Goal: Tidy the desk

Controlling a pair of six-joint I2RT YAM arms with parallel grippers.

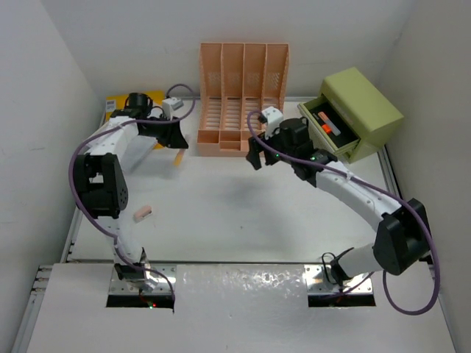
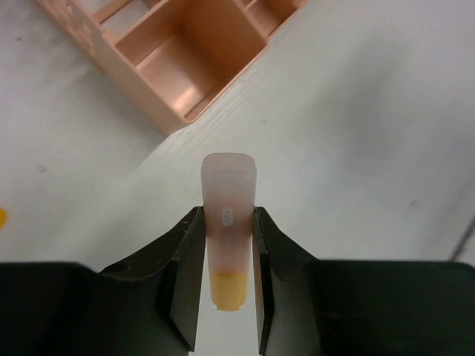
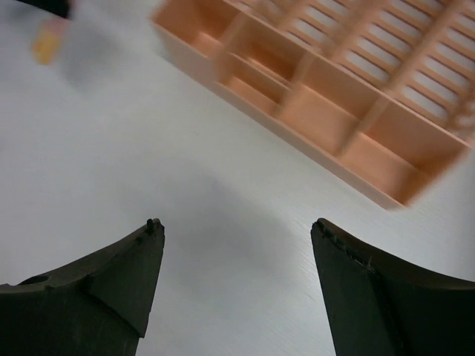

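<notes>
A peach file rack (image 1: 243,95) is seen at 12 o'clock, and a lime-green drawer box (image 1: 357,114), 1 drawer open, at 2 o'clock. A pink tube (image 2: 228,185) is pinched by the left gripper (image 2: 228,222) beside the rack; the right gripper (image 3: 237,226) is held with fingers spread. A yellow item (image 1: 118,98) at 10 o'clock is half hidden. The white, silver-railed desk (image 1: 243,220) lies beneath everything.
</notes>
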